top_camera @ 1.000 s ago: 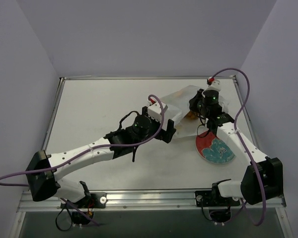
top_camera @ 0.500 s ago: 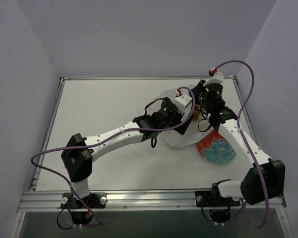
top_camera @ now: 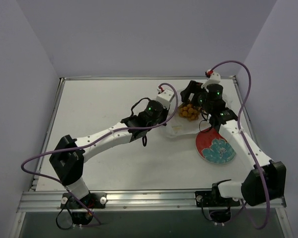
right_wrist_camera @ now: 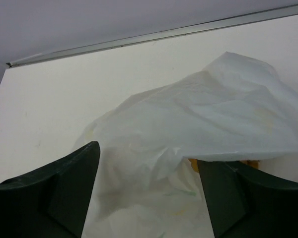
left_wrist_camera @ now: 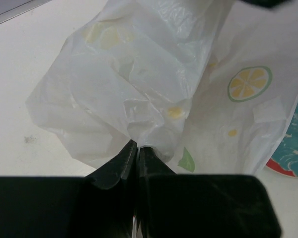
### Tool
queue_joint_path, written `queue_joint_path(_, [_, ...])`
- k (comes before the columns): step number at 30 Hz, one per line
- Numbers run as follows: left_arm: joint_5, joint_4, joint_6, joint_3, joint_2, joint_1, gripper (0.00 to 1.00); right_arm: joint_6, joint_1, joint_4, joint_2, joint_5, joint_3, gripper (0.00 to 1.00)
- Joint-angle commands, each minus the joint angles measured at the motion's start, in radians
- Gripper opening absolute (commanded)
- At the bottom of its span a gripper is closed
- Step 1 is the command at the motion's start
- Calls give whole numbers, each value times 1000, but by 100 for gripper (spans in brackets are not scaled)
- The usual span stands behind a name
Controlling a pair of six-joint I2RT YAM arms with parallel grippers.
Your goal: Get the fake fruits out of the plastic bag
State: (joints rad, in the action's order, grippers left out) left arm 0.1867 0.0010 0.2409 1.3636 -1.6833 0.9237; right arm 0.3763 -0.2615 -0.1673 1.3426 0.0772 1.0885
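**Bag pinched by one pincer, grape bunch showing around its middle**

The bunch of orange-brown grape-like balls sits around the middle of the white plastic bag, between the two wrists in the overhead view. Whether the bunch lies inside the film or bare at the mouth cannot be told. In the right wrist view only a sliver of orange shows beneath an overhanging fold of the bag. No other fruit can be made out.

The plastic bag is thin, crinkled and translucent, printed with lemon slices and green leaves. It rests on the far right part of the worktop, and its near right edge reaches the rim of the round red-and-teal plate.

The left pincer has its jaws drawn together to a narrow slit and grips a gathered fold of the film. From that fold the bag fans outward and away. The left arm stretches diagonally from the near left corner toward the bag.

The right pincer is spread wide, one dark finger at each side of its view. The billowed bag lies ahead of them, and no film is caught between them. The right arm runs along the right side of the worktop, passing over the plate.
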Motion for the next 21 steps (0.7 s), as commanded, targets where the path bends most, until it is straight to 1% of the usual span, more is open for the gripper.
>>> queue_joint_path(1, [-91, 160, 100, -26, 69, -51, 2, -10, 5, 14, -157, 52, -84, 76])
queue_joint_path(4, [-145, 200, 130, -41, 63, -60, 2, 9, -1, 29, -265, 56, -178, 77])
queue_joint_path(6, [-162, 221, 143, -46, 57, -63, 2, 12, -2, 51, -322, 52, -216, 68])
queue_joint_path(7, [-185, 243, 147, -46, 54, -65, 2, 12, -5, 54, -335, 52, -252, 59])
queue_joint_path(9, [-202, 260, 167, -44, 47, -68, 2, 10, -5, 54, -350, 39, -288, 48])
queue_joint_path(10, [-222, 270, 170, -44, 45, -69, 2, 12, -8, 54, -349, 12, -315, 40])
queue_joint_path(12, [-236, 281, 185, -49, 45, -71, 2, 10, -7, 49, -315, -4, -329, 35])
queue_joint_path(13, [-245, 293, 187, -50, 45, -71, 2, 13, -7, 34, -298, -11, -332, 34])
queue_joint_path(14, [-262, 300, 196, -54, 45, -71, 2, 15, -7, 11, -278, -28, -340, 34])
queue_joint_path(15, [-268, 306, 202, -64, 45, -71, 2, 13, -8, -24, -225, -40, -337, 35])
queue_joint_path(16, [-271, 320, 205, -70, 45, -71, 2, 15, -8, -34, -195, -54, -325, 43])
queue_joint_path(18, [-268, 332, 216, -101, 53, -71, 2, 19, -5, -85, -101, -108, -291, 55])
queue_joint_path(19, [-265, 344, 218, -110, 57, -71, 2, 22, -7, -106, -71, -120, -282, 66])
queue_joint_path(21, [-257, 350, 222, -130, 65, -72, 2, 35, -5, -148, 27, -155, -247, 73])
